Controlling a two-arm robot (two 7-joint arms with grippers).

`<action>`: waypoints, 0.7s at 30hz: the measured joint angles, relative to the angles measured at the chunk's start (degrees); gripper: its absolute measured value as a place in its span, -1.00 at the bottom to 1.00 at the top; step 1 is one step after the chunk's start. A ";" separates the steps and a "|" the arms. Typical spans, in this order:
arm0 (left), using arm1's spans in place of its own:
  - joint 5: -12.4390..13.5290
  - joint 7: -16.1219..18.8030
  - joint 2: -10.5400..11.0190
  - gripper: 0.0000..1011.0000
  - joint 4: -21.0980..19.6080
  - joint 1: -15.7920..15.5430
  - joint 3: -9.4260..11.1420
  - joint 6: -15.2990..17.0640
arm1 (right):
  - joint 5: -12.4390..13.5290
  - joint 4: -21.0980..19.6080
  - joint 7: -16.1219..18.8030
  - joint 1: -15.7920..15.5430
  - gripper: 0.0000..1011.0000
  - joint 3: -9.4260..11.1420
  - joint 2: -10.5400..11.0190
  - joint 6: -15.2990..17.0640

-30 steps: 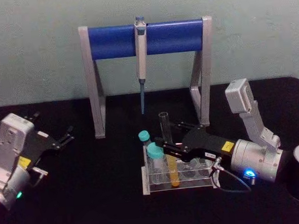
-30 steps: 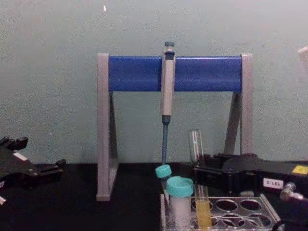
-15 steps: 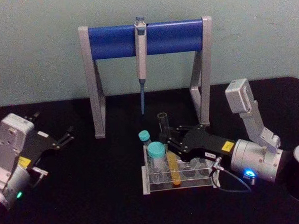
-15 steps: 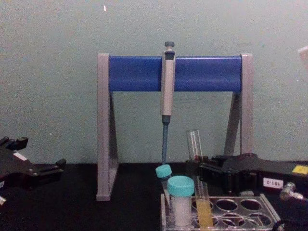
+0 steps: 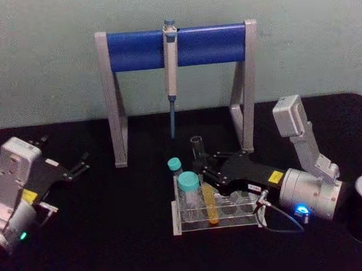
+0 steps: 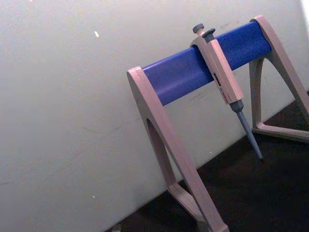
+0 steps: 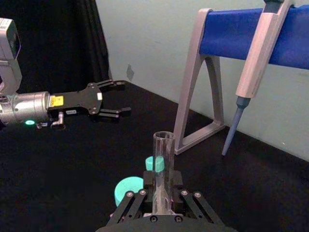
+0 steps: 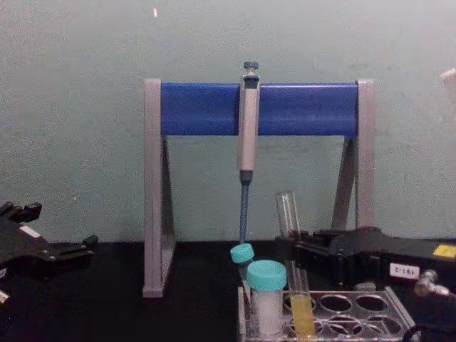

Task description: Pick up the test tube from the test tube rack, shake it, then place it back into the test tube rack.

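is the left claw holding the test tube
No, the left claw is open and empty far left; the right claw grips the test tube in the rack.

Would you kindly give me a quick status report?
Right gripper shut on test tube, bottom in test tube rack. Left gripper open, parked left. Teal-capped vial close beside.

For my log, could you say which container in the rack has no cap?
The tall test tube with yellow-orange liquid, held in the right gripper; both short vials wear teal caps.
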 joint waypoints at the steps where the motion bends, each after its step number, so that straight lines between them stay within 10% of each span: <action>1: 0.00 0.00 0.00 0.98 0.00 0.00 0.00 0.00 | -0.01 0.00 0.01 0.00 -0.55 0.00 0.00 -0.09; 21: 0.00 0.00 0.00 0.98 0.00 0.00 0.00 0.00 | 1.07 -2.20 2.08 -4.65 -0.55 2.43 0.84 -8.83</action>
